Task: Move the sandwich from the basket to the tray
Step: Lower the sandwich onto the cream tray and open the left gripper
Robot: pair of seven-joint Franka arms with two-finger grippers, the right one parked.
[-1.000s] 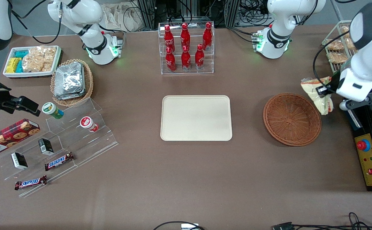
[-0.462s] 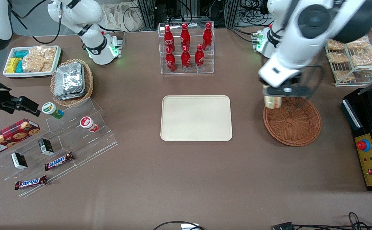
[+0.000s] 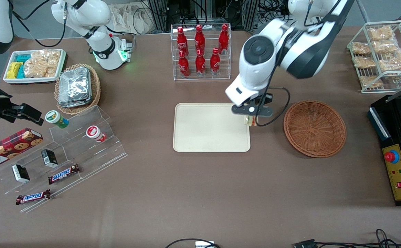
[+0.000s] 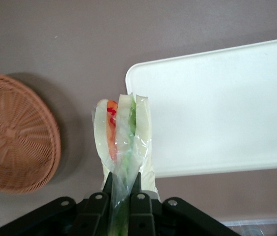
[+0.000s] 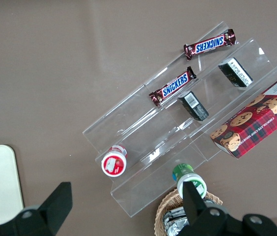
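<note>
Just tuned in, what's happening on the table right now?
The left arm's gripper is shut on the wrapped sandwich and holds it in the air over the edge of the cream tray that faces the brown wicker basket. The basket has nothing in it, and the sandwich is not yet set down on the tray.

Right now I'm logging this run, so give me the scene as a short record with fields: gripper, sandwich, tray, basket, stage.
gripper: the left arm's gripper hangs above the tray's edge nearest the basket, shut on the sandwich
sandwich: sandwich held in the air by its wrap, not on the tray
tray: tray at mid table, nothing on it
basket: basket beside the tray, toward the working arm's end, nothing in it
stage: carrying, release not yet done
</note>
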